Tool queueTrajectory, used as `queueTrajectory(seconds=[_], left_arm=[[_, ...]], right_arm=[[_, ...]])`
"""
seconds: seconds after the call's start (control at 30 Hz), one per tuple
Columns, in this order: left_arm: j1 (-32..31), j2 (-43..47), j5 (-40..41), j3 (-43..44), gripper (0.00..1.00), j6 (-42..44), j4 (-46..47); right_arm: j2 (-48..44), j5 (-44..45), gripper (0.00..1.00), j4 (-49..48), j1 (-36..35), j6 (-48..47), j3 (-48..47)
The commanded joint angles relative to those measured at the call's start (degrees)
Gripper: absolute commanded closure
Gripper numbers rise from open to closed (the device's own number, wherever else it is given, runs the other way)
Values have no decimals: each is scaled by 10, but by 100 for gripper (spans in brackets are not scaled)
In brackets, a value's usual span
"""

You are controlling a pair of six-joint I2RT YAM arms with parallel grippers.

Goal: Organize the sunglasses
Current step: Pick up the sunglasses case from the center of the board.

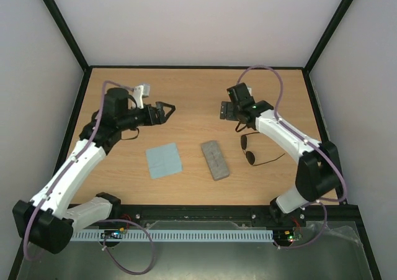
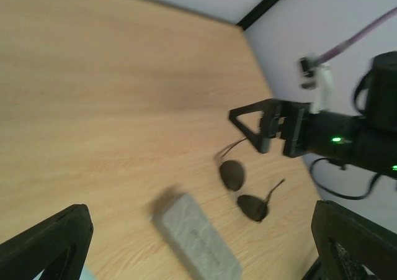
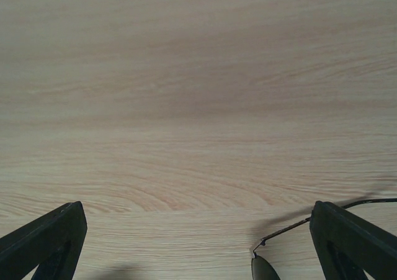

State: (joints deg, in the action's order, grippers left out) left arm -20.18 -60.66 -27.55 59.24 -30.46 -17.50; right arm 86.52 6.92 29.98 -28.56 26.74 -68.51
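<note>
The sunglasses (image 1: 249,151), with two dark round lenses and thin wire temples, lie unfolded on the wooden table, right of the closed grey case (image 1: 214,159). The light blue cloth (image 1: 164,160) lies flat left of the case. My left gripper (image 1: 166,111) is open and empty, raised above the table's left half behind the cloth. My right gripper (image 1: 228,111) is open and empty, just behind the sunglasses. The left wrist view shows the sunglasses (image 2: 242,190), the case (image 2: 197,236) and the right gripper (image 2: 254,128). The right wrist view shows one lens edge and a temple (image 3: 291,230) between its fingers (image 3: 347,236).
Black frame posts and pale walls close in the table (image 1: 198,94) on the left, right and back. A cable tray (image 1: 186,235) runs along the near edge by the arm bases.
</note>
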Motion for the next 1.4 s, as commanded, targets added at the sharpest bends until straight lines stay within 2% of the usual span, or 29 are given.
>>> queueTrajectory(seconds=[0.0, 0.13, 0.23, 0.33, 0.4, 0.67, 0.87, 1.2, 1.37], left_arm=[[-2, -28, 42, -66, 1, -40, -15], [1, -20, 0, -107, 1, -67, 21], [2, -3, -53, -144, 1, -89, 50], [1, 27, -69, -182, 1, -102, 73], [-6, 37, -63, -194, 1, -96, 62], [-84, 97, -34, -296, 1, -130, 99], [-120, 121, 2, -352, 1, -164, 119], [-125, 144, 34, -350, 1, -205, 114], [-127, 153, 58, -342, 1, -227, 97]], right_arm=[[59, -16, 2, 25, -4, -18, -2], [108, -60, 11, 14, -14, -25, 4], [116, -42, 12, 7, -63, -25, 19], [114, -27, 7, 7, -118, -13, 39], [99, -12, 0, 3, -150, -3, 64], [20, -11, 1, -13, -191, 19, 163], [-9, -34, 1, -10, -197, 10, 182], [2, -39, 0, -17, -221, 36, 210], [-3, -41, 17, -33, -223, 55, 226]])
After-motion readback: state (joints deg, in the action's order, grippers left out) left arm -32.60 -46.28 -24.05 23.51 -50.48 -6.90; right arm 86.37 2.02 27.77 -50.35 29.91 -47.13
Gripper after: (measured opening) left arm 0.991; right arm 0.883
